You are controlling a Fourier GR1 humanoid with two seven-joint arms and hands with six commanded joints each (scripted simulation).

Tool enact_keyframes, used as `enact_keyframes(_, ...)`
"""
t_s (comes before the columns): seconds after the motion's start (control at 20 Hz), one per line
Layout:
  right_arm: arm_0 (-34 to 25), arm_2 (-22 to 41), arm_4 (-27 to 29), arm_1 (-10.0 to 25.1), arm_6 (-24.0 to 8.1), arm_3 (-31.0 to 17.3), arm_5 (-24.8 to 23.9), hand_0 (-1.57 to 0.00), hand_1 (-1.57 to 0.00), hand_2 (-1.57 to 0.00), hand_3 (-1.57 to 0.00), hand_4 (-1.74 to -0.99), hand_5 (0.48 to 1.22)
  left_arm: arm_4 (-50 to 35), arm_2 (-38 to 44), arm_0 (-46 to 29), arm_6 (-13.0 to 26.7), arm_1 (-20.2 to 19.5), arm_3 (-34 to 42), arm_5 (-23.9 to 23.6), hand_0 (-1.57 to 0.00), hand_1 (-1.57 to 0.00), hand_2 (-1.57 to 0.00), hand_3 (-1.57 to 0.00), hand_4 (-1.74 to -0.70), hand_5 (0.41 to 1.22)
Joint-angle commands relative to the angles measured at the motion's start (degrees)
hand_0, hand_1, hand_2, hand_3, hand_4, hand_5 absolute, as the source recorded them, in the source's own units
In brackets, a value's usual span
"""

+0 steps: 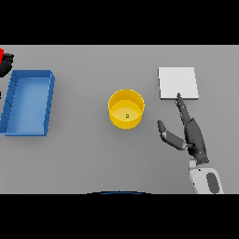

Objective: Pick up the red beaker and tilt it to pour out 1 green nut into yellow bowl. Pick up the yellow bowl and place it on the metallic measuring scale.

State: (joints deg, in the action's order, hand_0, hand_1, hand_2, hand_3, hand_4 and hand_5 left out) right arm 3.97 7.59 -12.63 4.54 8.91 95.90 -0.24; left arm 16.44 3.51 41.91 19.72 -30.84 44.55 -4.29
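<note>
On the grey tabletop (93,158), seen from the head view, four separate things stand out. One yellow bowl (126,109) sits near the middle, upright and round, with a single small green nut (127,115) lying on its floor. One pale, flat, square measuring scale (177,83) lies to the right of the bowl and a little farther back, apart from it. One blue tray (29,102), a long open box with low walls, lies well to the left, its inside bare.

At the far left edge, only a sliver of the red beaker (1,54) shows, with the dark left hand (6,64) right against it; the frame cuts both off, so I cannot tell whether those fingers are closed round the beaker or merely beside it.

One right hand (193,135) comes in from the lower right on its white and grey arm (205,179). Its fingers are straight and stretched forward, their tips reaching the near edge of the scale, while the thumb (169,135) spreads out to the left toward the bowl. It holds nothing and lies clear of the bowl.

The tabletop is plain, uniform grey, running edge to edge across the scene; no room shows beyond it.
</note>
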Motion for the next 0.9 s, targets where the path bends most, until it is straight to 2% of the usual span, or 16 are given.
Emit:
enact_keyframes(0.0,-0.1,0.2,0.1,-0.4,-0.5,-0.2,0.1,0.0,0.0,0.0,0.0,-1.174,0.676,-0.4,-0.3,-2.2,1.4,0.5,3.1,-0.5,-1.57,-1.57,-1.57,-1.57,-1.74,1.151)
enact_keyframes(0.2,-0.7,0.1,0.3,-0.6,-0.5,0.0,-0.1,0.0,0.0,0.0,0.0,-1.157,0.671,-1.8,-0.7,-8.6,6.7,1.7,11.4,-1.2,-1.57,-1.57,-1.57,-1.57,-1.74,0.925)
enact_keyframes(0.25,-0.3,0.0,0.6,-0.4,-0.9,-0.1,0.3,0.0,0.0,0.0,0.0,-1.155,0.669,-2.3,-0.6,-9.1,9.2,1.6,13.3,-0.8,-1.57,-1.57,-1.57,-1.57,-1.66,0.868)
enact_keyframes(0.3,-0.5,0.3,0.5,-0.7,-1.0,0.0,0.3,0.0,0.0,0.0,0.0,-1.155,0.67,-2.7,-0.8,-9.9,10.4,1.0,15.4,0.3,-1.57,-1.57,-1.53,-1.53,-1.52,0.818)
enact_keyframes(0.35,-0.1,0.4,0.6,-0.8,-0.6,0.0,0.4,0.0,0.0,0.0,0.0,-1.153,0.67,-3.8,-1.4,-10.8,9.2,0.4,17.5,3.4,-1.47,-1.34,-1.28,-1.32,-1.37,0.774)
enact_keyframes(0.4,-0.3,0.6,0.3,-1.2,-1.1,-0.1,0.0,0.0,0.0,0.0,0.0,-1.151,0.67,-5.6,-1.1,-12.3,9.0,0.0,19.3,5.9,-1.17,-1.07,-1.02,-1.05,-1.23,0.737)
enact_keyframes(0.45,-0.1,0.4,0.4,-0.9,-0.6,0.1,0.2,0.0,0.0,0.0,0.0,-1.149,0.67,-7.8,-0.5,-13.2,8.3,-0.5,20.4,8.5,-0.94,-0.86,-0.82,-0.84,-1.13,0.705)
enact_keyframes(0.55,-0.3,-0.3,1.2,-0.6,-0.3,-0.3,0.3,0.0,0.0,0.0,0.0,-1.153,0.67,-9.7,-0.6,-12.8,9.5,-1.0,20.9,12.1,-0.6,-0.55,-0.52,-0.54,-0.98,0.664)
enact_keyframes(0.7,-0.5,0.2,0.2,-0.6,-0.5,-0.4,0.0,0.0,0.0,0.0,0.0,-1.155,0.67,-7.3,-3.3,-13.6,10.5,-2.1,20.7,14.2,-0.31,-0.28,-0.27,-0.28,-0.84,0.632)
enact_keyframes(0.75,-0.5,0.4,-0.6,-0.6,-0.5,-0.5,-0.5,0.0,0.0,0.0,0.0,-1.156,0.665,-6.4,-3.8,-13.2,11.4,-2.2,20.0,14.3,-0.25,-0.22,-0.21,-0.22,-0.83,0.627)
enact_keyframes(0.85,-0.5,0.4,-1.2,-0.5,-0.5,-0.5,-1.0,0.0,0.0,0.0,0.0,-1.158,0.665,-4.9,-4.4,-13.6,10.4,-2.4,19.5,13.2,-0.16,-0.14,-0.14,-0.14,-0.8,0.627)
